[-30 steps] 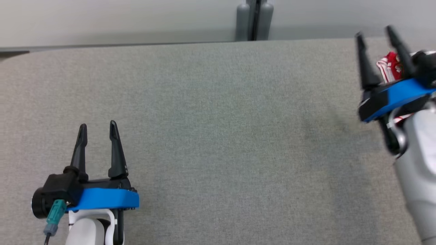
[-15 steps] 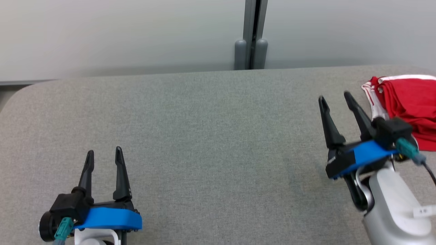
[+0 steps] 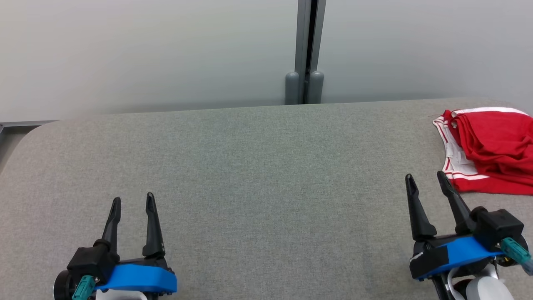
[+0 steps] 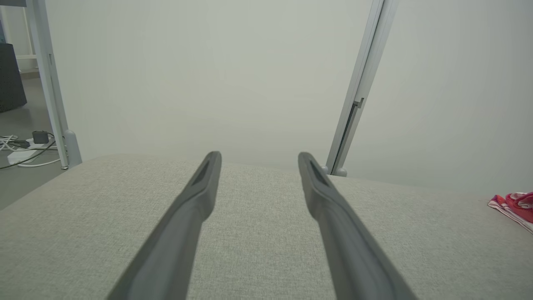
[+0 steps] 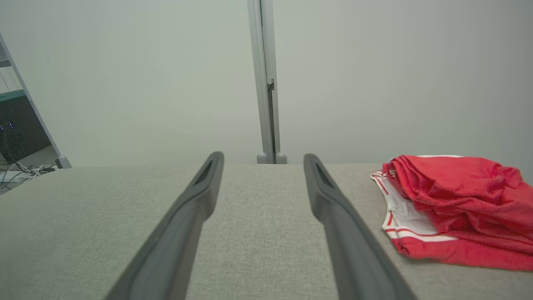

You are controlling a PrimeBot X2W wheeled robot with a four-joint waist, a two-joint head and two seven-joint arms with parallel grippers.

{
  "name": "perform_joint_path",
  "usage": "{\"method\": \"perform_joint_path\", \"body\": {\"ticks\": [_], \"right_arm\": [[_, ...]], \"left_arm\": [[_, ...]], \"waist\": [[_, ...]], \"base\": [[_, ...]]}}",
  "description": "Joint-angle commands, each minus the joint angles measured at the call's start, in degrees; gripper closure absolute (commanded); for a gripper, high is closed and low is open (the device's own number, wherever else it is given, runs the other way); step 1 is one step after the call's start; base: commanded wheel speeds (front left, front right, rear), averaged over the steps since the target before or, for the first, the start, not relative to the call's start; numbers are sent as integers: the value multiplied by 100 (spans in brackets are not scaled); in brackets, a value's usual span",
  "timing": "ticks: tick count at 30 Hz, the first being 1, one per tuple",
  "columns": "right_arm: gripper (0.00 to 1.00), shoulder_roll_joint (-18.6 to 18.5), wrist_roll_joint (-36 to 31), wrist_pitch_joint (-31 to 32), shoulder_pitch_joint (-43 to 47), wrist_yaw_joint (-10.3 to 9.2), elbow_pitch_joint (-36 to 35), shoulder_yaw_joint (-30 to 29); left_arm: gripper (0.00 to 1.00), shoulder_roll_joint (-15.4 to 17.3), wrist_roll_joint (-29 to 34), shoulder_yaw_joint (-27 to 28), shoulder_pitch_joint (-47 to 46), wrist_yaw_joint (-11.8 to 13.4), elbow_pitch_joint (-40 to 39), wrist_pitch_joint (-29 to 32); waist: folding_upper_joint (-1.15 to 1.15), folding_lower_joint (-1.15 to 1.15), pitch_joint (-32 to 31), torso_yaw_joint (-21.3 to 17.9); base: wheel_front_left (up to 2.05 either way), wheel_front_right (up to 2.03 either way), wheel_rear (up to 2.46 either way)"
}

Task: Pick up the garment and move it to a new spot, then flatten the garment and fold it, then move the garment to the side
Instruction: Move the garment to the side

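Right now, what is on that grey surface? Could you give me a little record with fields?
surface: grey fabric-covered table
garment: red with white striped trim, loosely folded, at the table's far right
left gripper: open and empty, lower left
right gripper: open and empty, just left of the garment, not gripping it
backdrop: pale wall with grey post

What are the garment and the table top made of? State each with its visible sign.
Garment: probably a soft knit or mesh-like fabric, matte red with white striped trim; it lies in limp, creased folds.
Table top: looks covered in grey woven cloth, matte; a fine heathered weave shows across it, and its corner is rounded. What lies beneath cannot be told.
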Motion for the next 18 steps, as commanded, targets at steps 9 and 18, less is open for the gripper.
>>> {"method": "perform_joint_path", "body": {"ticks": [9,18], "right_arm": [[0,151,-140,390,592,1,-808,-227],[0,154,-25,495,671,1,-834,-328]], "left_arm": [[0,-3,-63,-7,94,38,-16,-14],[0,36,-92,-55,40,59,-3,-13]], "waist": [[0,0,8,5],[0,0,27,43]], "base": [[0,0,0],[0,0,0]]}}
